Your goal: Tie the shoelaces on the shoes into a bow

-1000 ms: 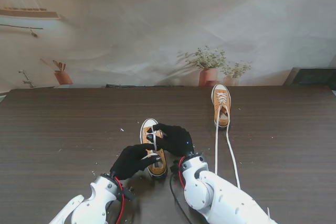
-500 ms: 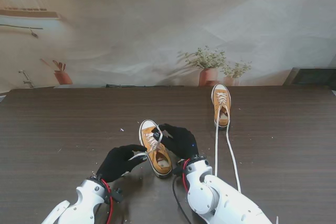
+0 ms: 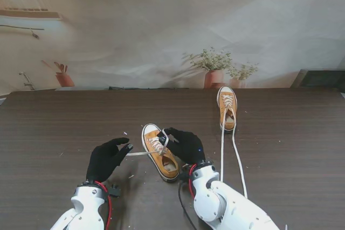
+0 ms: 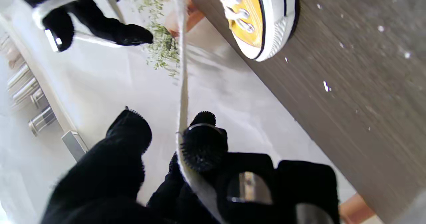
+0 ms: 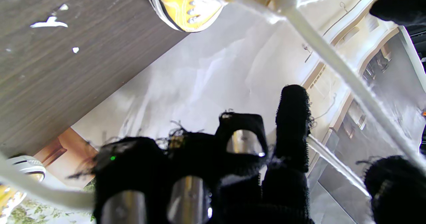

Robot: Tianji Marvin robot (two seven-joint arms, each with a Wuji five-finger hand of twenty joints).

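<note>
the left hand (image 3: 107, 157) has moved out to the left, clamped on a lace (image 3: 141, 153) of the near shoe (image 3: 159, 152) at mid table, while the right hand (image 3: 186, 145) pinches the other lace in a loop, so this looks past the first knot; next the left hand's lace goes round the loop.

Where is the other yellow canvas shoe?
In the stand's view the second yellow canvas shoe stands far from me on the right, before the potted plants.

Glossy white arm shells, red and black cables at each wrist. Left robot hand (image 3: 106, 158) and right robot hand (image 3: 186, 145) wear fuzzy black gloves; metal knuckle joints show through.
</note>
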